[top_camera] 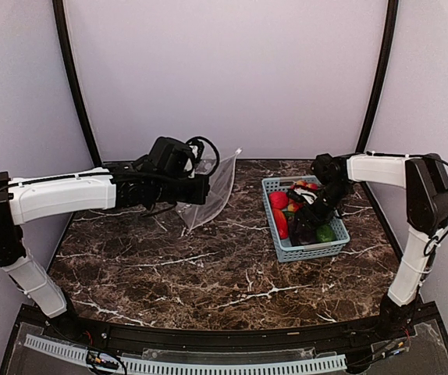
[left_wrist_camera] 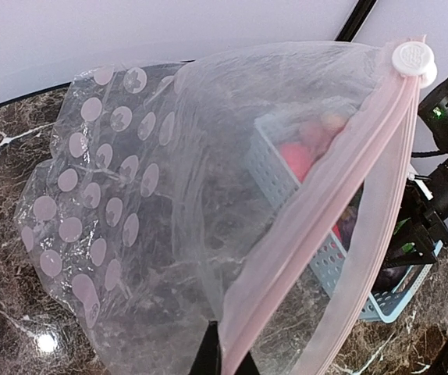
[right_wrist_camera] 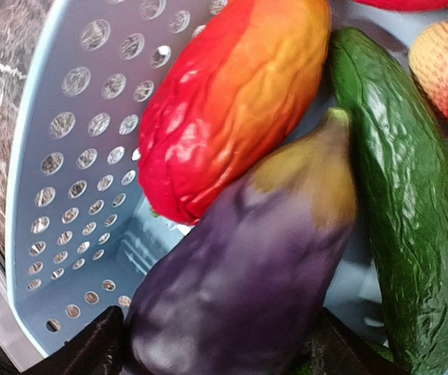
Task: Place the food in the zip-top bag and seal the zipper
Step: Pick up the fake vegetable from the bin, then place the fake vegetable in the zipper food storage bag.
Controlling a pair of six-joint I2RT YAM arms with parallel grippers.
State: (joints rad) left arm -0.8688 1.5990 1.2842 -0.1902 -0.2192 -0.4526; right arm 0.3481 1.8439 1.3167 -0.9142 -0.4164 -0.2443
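My left gripper (top_camera: 200, 187) is shut on the zip-top bag (top_camera: 212, 191) and holds it up off the table, left of the basket. In the left wrist view the fingertips (left_wrist_camera: 208, 355) pinch the bag (left_wrist_camera: 146, 234) beside the pink zipper strip (left_wrist_camera: 318, 211); the mouth gapes, with a white slider (left_wrist_camera: 410, 56) at its top end. My right gripper (top_camera: 306, 215) is down in the basket. Its fingers sit against both sides of the purple eggplant (right_wrist_camera: 247, 273). The red-orange pepper (right_wrist_camera: 232, 101), green cucumber (right_wrist_camera: 411, 219) and red berries (right_wrist_camera: 446, 70) lie around it.
The light-blue lattice basket (top_camera: 306, 251) stands at the right on the marble table and also holds a red tomato (top_camera: 278, 200) and a green piece (top_camera: 325, 233). Its wall (right_wrist_camera: 76, 156) is close on the left of my right gripper. Black frame posts stand behind.
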